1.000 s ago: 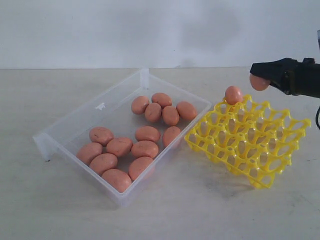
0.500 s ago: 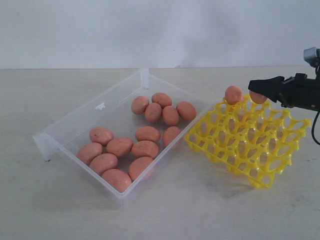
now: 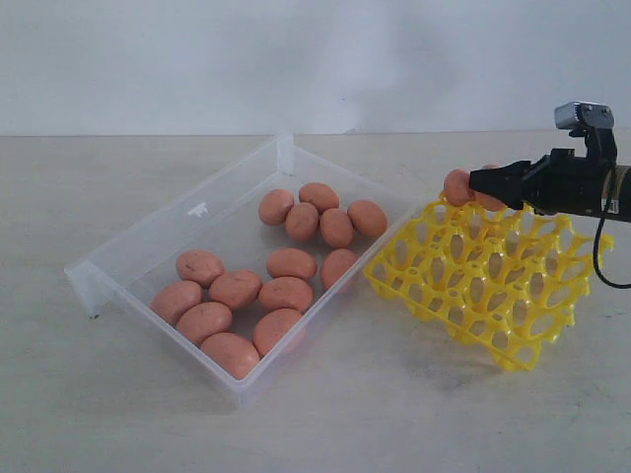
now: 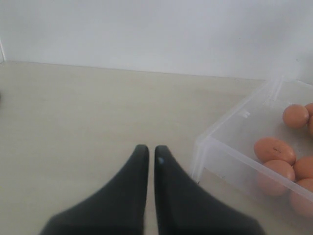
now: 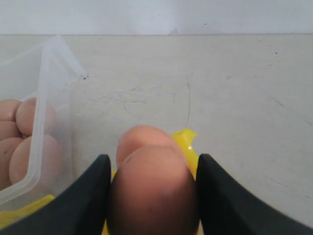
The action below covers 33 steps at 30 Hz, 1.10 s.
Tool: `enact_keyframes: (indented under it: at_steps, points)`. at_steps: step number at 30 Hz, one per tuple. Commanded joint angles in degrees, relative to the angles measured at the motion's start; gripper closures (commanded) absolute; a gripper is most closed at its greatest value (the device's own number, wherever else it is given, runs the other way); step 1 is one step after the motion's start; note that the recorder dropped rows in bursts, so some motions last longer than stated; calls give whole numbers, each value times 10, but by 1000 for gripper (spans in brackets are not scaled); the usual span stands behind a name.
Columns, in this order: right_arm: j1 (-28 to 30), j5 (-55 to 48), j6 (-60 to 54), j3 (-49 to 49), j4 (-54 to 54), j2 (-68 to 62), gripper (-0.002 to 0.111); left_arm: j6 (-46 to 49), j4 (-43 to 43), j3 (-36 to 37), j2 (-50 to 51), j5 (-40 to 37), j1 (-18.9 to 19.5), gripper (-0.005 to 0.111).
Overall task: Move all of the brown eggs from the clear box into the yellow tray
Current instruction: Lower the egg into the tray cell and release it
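Several brown eggs lie in the clear box on the left. The yellow tray stands tilted to its right, with one egg seated in its far left corner cell. My right gripper hovers over the tray's far edge beside that egg. It is shut on another brown egg, which fills the gap between the black fingers. The seated egg and a yellow tray post show just beyond it. My left gripper is shut and empty over bare table beside the box.
A pale wall runs along the back of the table. Bare tabletop lies in front of the box and the tray. The left arm is outside the exterior view. A cable hangs from the right arm over the tray's right end.
My right gripper has carried its egg leftward and down, from above the tray's right end to the far edge beside the seated egg. The box eggs have not moved.
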State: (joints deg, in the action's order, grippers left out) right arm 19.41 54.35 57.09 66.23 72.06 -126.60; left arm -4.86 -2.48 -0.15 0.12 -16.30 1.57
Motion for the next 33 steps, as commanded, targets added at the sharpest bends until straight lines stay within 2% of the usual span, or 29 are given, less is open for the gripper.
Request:
enact_keyframes:
  at_steps: [1,5,11,14,27,33]
  points:
    - [0,-11,-7,4,2,2,109,1,2,1,-1,3,-1,103]
    - [0,-40,-7,4,2,2,105,1,2,1,-1,3,-1,103]
    - [0,-57,-7,4,7,2,72,1,2,1,-1,3,-1,103]
    - [0,-57,-7,4,7,2,61,1,2,1,-1,3,-1,103]
    - [0,-15,-6,4,-10,7,60,1,2,1,-1,3,-1,103]
    - [0,-15,-6,4,-10,55,60,1,2,1,-1,3,-1,103]
